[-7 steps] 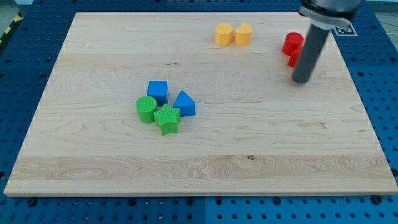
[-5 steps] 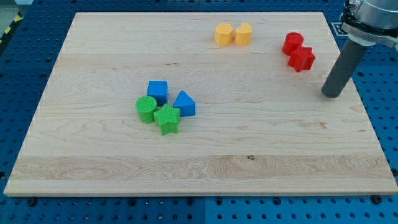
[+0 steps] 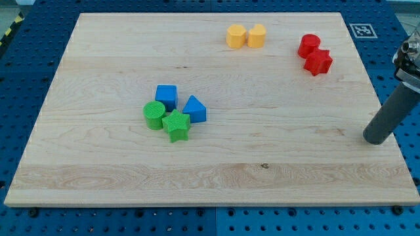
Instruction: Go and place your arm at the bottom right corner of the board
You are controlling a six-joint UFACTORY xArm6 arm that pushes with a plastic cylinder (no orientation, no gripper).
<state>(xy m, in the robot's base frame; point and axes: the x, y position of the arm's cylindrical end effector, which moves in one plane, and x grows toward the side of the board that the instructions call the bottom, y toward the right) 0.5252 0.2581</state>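
My tip rests on the wooden board near its right edge, a little above the bottom right corner. It touches no block. The nearest blocks are a red cylinder and a red star, well above and to the left of the tip. Two yellow blocks sit side by side near the view's top. A cluster left of centre holds a blue cube, a blue triangle, a green cylinder and a green star.
The board lies on a blue perforated table. A fiducial marker sits just off the board's top right corner.
My tip has moved down and to the right, from beside the red blocks to near the board's right edge. No block has moved.
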